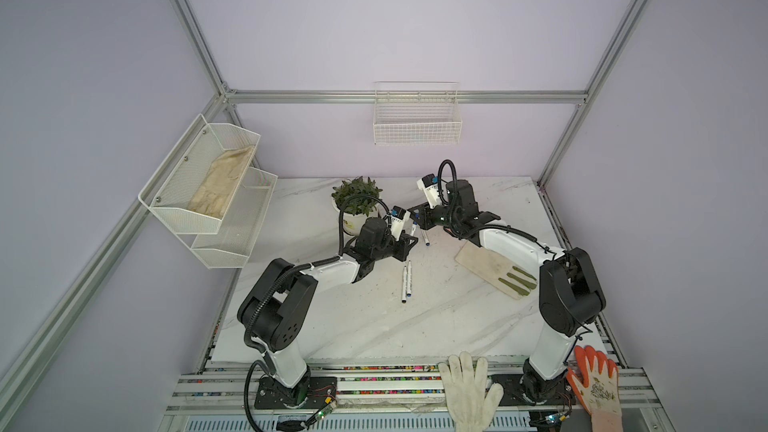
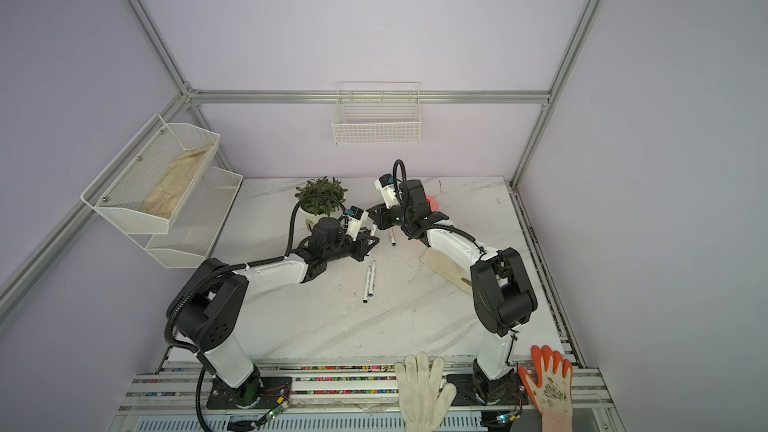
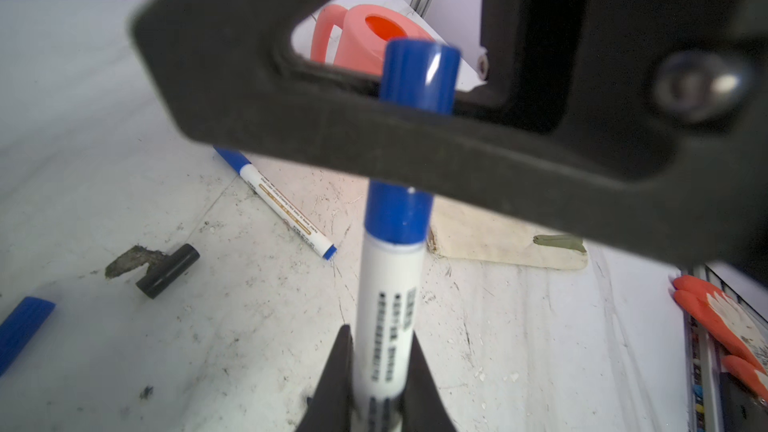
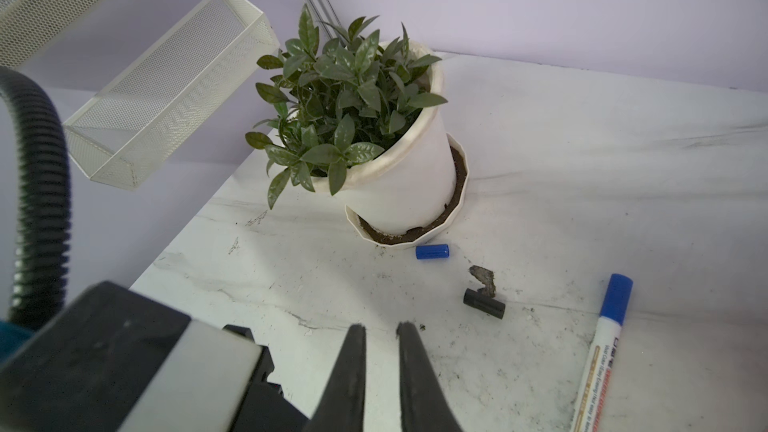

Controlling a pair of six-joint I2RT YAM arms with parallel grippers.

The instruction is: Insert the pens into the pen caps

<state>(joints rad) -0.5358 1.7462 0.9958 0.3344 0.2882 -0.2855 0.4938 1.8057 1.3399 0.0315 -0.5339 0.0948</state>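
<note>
— Where do the pens stand?

— The held pen (image 3: 390, 305) is up off the bench (image 1: 415, 326), pinched by its white barrel in the left end effector (image 3: 380, 334). A blue cap (image 3: 419, 76) looks seated on its far end, flush against the barrel as far as I can tell. The right end effector (image 4: 381, 328) is right at that cap, and one of its fingers crosses in front of it in the left wrist view. Its fingers are pressed nearly together, and its own wrist view shows nothing between the tips.

— And the others?

— A capped pen (image 4: 601, 347) lies on the bench near the end effectors, blue top on. A pair of pens (image 1: 404, 284) lies side by side, touching, nearer the front middle. Their ends are too small to read. But a loose blue cap (image 4: 432, 251) and a loose black cap (image 4: 484, 303) lie bare on the bench, so I'd judge two done and two to go.

— Anything in the way?

— The loose black cap lies against a dark scrap (image 4: 482, 278), which could get pinched along with it. The loose blue cap sits just beside the saucer (image 4: 459, 184) of the potted plant (image 4: 345, 97), so there's little room on that side. A pink cup (image 3: 353, 35) stands beyond the right arm and a flat glove (image 1: 494, 272) lies under it, both apart from the pens. A white glove (image 1: 469, 384) and an orange glove (image 1: 594, 384) rest on the front rail. The wire basket (image 1: 417, 126) and mesh rack (image 1: 199, 184) hang on the walls, well apart.
</note>
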